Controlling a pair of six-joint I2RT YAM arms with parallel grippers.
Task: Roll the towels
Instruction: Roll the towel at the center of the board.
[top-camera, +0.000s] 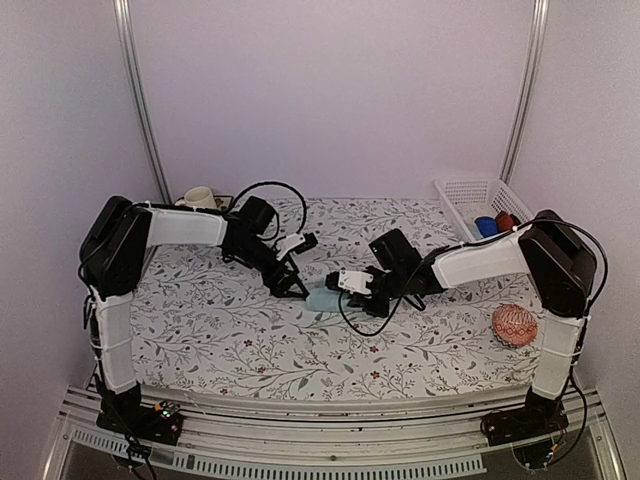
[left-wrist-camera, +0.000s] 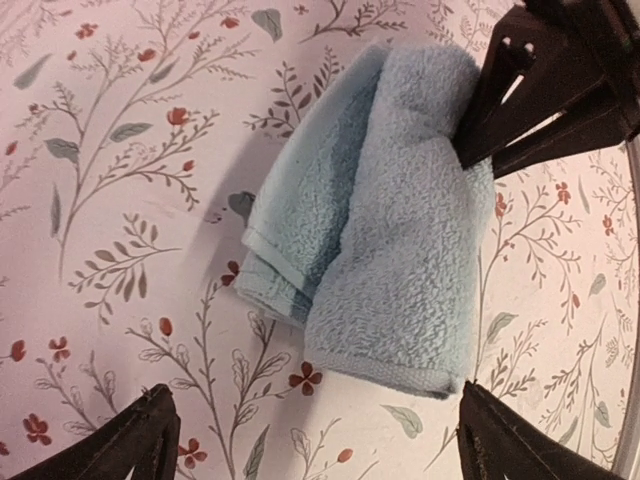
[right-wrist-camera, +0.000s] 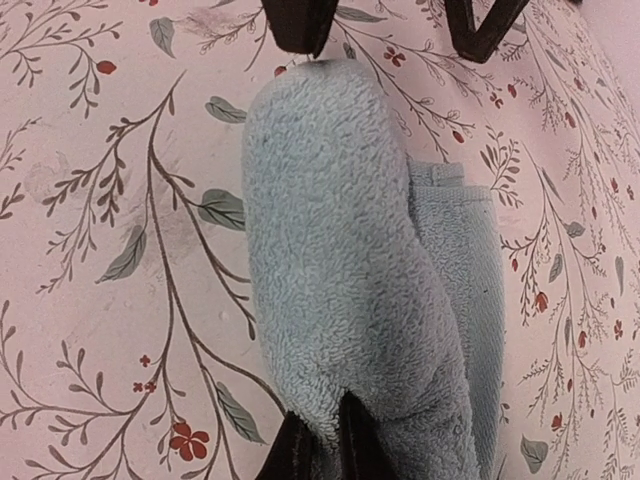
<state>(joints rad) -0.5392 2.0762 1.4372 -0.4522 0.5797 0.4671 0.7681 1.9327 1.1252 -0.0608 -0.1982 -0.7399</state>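
Note:
A pale light blue towel (top-camera: 322, 298) lies folded into a loose bundle on the floral tablecloth, between the two grippers. In the left wrist view the towel (left-wrist-camera: 390, 220) spreads out ahead of my left gripper (left-wrist-camera: 315, 400), which is open, its fingertips wide apart and off the cloth's near edge. My right gripper (right-wrist-camera: 325, 430) is shut on the towel (right-wrist-camera: 340, 260), its thick fold pinched between the fingers. From above, the left gripper (top-camera: 295, 288) and the right gripper (top-camera: 345, 285) meet over the towel. A dark maroon towel is not clearly in view.
A white basket (top-camera: 470, 195) at the back right holds a bright blue object (top-camera: 486, 226) and a dark red thing (top-camera: 505, 222). An orange-pink patterned ball (top-camera: 515, 325) sits near the right arm. A cream mug (top-camera: 200, 197) stands at the back left.

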